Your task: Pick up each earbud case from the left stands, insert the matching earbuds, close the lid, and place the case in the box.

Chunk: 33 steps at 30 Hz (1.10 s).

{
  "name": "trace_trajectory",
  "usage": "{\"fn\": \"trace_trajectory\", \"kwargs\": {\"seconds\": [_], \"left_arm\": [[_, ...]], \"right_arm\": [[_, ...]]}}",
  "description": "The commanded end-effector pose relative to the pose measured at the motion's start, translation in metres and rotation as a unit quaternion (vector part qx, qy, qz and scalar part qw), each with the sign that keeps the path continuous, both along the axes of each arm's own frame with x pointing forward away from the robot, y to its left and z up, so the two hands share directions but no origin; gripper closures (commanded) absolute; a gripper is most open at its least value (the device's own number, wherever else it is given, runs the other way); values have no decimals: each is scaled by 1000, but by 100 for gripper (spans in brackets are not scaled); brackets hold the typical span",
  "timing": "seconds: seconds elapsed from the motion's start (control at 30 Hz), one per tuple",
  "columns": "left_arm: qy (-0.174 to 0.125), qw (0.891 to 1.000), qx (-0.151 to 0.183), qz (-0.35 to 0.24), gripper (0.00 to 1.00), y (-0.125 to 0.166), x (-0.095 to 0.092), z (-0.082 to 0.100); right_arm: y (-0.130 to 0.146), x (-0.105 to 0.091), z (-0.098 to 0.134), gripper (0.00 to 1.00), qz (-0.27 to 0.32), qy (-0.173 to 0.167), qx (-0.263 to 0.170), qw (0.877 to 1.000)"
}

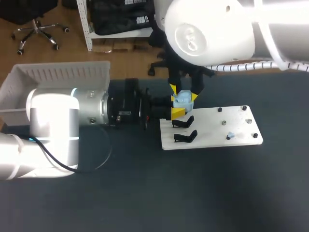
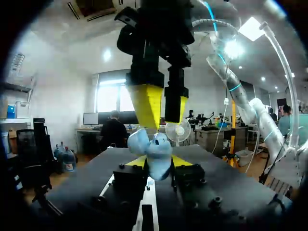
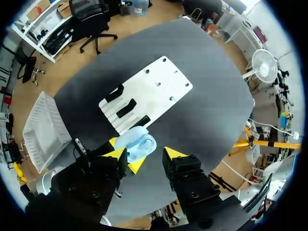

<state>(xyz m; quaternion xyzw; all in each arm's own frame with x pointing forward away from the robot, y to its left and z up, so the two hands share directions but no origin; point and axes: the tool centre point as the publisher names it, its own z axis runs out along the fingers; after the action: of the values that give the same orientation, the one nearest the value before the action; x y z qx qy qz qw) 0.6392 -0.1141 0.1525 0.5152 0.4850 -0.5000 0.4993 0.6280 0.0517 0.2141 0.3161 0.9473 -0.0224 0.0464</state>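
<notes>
Risk: left gripper [image 2: 158,162] clenches the open earbud case [image 1: 182,100] mid-frame, right gripper [image 3: 146,156] spread just above — off-centre descent could dislodge it.

No letters, numbers or signs are showing clearly enough to read on the desk [image 1: 145,193], the white board [image 1: 212,130] or the earbud case [image 1: 182,100].

Right tool [image 1: 183,93] crowds the case [image 1: 182,101] — front table [image 1: 145,193] open.
</notes>
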Motion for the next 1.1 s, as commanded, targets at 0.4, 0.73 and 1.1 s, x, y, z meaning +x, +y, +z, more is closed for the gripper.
{"fn": "trace_trajectory", "kwargs": {"seconds": [0.4,0.73,1.1], "left_arm": [[-2,1000,-2,3,100,0,-1,-1],[-2,1000,-2,3,100,0,-1,-1],[-2,1000,-2,3,100,0,-1,-1]], "right_arm": [[-92,-41,10,34,124,-131,110,977],[-123,-50,-24,50,208,-109,139,962],[-124,-42,-85,47,255,-75,128,955]]}}
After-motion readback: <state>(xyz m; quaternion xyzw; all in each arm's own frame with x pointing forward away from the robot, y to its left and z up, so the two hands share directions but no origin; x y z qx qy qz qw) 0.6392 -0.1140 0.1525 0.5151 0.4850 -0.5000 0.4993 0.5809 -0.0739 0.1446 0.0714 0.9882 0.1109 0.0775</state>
